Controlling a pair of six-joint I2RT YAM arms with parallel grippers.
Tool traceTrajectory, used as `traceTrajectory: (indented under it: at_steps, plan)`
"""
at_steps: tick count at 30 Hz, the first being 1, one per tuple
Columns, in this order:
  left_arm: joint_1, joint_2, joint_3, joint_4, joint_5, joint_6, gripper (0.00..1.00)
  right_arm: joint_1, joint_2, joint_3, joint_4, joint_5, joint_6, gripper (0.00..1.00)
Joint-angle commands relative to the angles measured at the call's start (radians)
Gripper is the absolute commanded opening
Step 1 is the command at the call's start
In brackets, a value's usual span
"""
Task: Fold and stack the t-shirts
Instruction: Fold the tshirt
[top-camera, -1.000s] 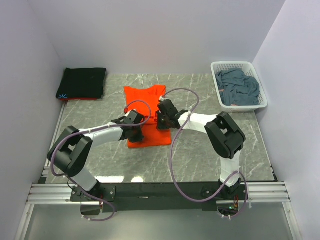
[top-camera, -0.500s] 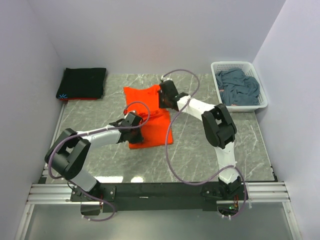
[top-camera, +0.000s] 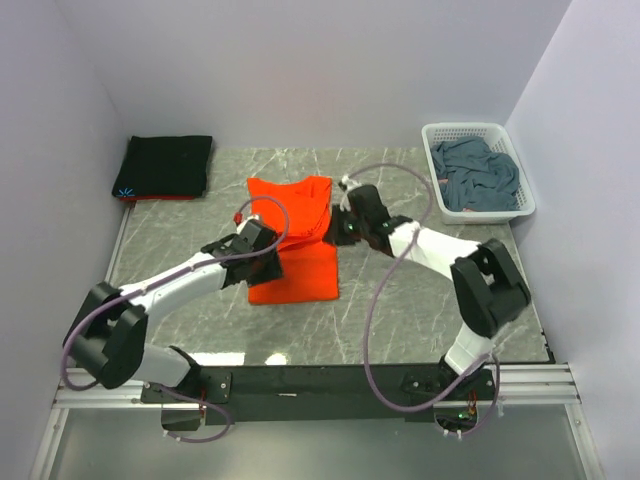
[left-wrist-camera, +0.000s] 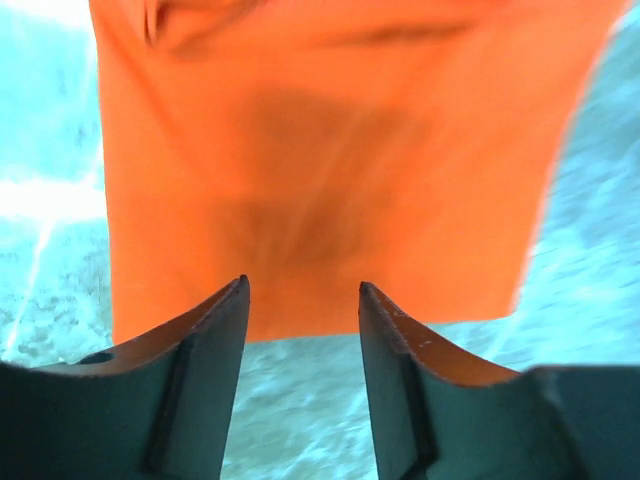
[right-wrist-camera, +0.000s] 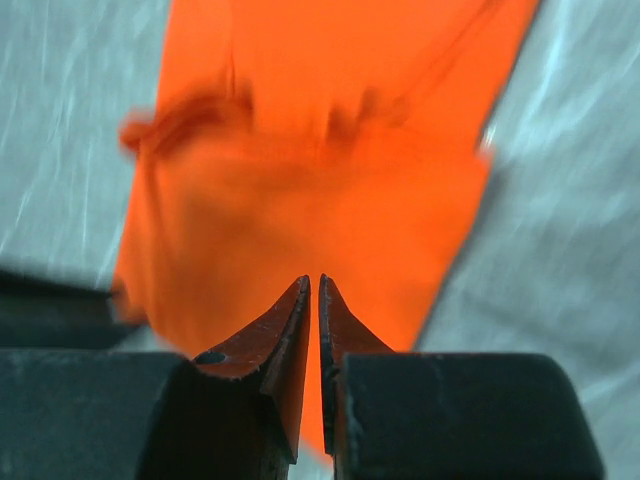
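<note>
Two wrist-only details over the orange t-shirt (left-wrist-camera: 320, 170): left pincer (left-wrist-camera: 302, 284) apart, empty; right pincer (right-wrist-camera: 313, 279) nearly closed, hold unclear.

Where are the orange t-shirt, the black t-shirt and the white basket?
Bright orange cloth t-shirt (top-camera: 298, 276): top view, near folded half.
Folded black cloth t-shirt (top-camera: 168, 165): top view, centre.
White plastic lattice basket (top-camera: 465, 127): top view, far rim.

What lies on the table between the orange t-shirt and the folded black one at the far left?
Nothing visible. Bare table separates the orange t-shirt from the black t-shirt; the left gripper sits at the orange shirt's left edge.
</note>
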Motion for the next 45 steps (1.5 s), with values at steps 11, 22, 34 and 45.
traceTrajectory:
  at_steps: [11,22,34,45]
  plan:
    - [0.112,0.048,0.031,0.141,-0.048,-0.082,0.38,0.109,-0.204,-0.298,0.198,-0.170,0.138,0.14]
    - [0.119,0.166,0.046,0.200,-0.151,-0.062,0.22,0.130,0.029,-0.249,0.356,-0.223,0.179,0.07]
    - [0.162,0.333,0.179,0.185,-0.195,-0.025,0.16,0.129,0.128,-0.328,0.439,-0.253,0.218,0.03]
    - [0.266,0.536,0.517,0.108,-0.171,0.078,0.19,0.130,0.097,-0.316,0.376,-0.235,0.173,0.03]
